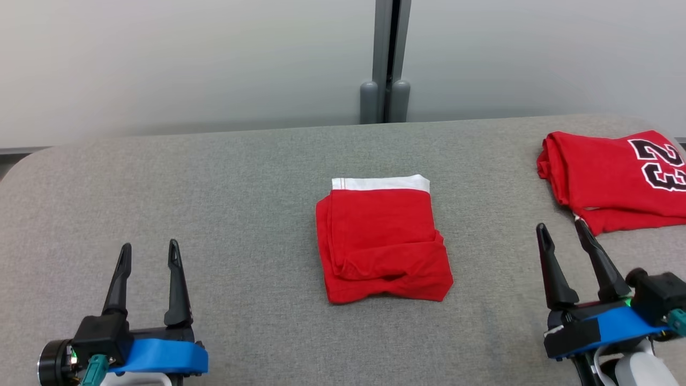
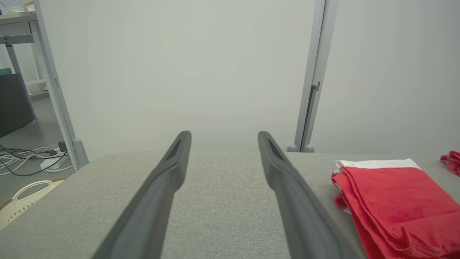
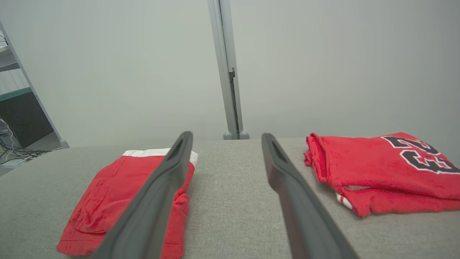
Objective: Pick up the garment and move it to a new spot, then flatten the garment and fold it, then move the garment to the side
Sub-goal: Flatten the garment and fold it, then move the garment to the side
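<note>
Your left fingers [image 1: 177,284] stand spread apart and hold nothing, well above the bare grey tabletop [image 1: 214,187] at its near left. Your right fingers [image 1: 551,268] are likewise released and empty at the near right, their tips just short of the folded red jersey [image 1: 605,177] that lies at the far right edge with the number 23 facing up. The garment [image 1: 380,241], red shorts with a white waistband [image 1: 380,183], lies folded into a compact rectangle at the middle of the tabletop, well apart from both sets of fingers and clear of the jersey. On the floor beyond the tabletop's left corner, the left wrist view shows part of a cream basket [image 2: 21,201]; you cannot tell what is in it.
</note>
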